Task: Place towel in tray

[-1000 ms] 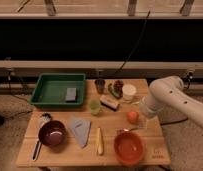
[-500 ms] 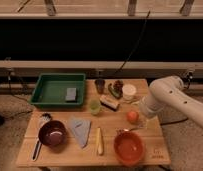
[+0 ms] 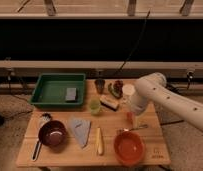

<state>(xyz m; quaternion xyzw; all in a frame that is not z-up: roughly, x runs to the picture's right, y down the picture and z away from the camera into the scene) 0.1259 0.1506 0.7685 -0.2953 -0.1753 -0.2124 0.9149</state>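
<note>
1. On the wooden surface [image 3: 157, 135], left of centre, the grey-blue folded cloth towel [image 3: 81, 130] lies flat, apart from the green rectangular plastic tray [image 3: 41, 92].
2. At rear left, the tray holds a small grey block [image 3: 71, 94].
3. At right, the gripper [image 3: 134, 121] hangs low above the round red bowl [image 3: 129, 147]; it is open.

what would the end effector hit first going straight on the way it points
The end effector points down at the right of the table; likely the small orange object first, though depth is unclear.
</note>
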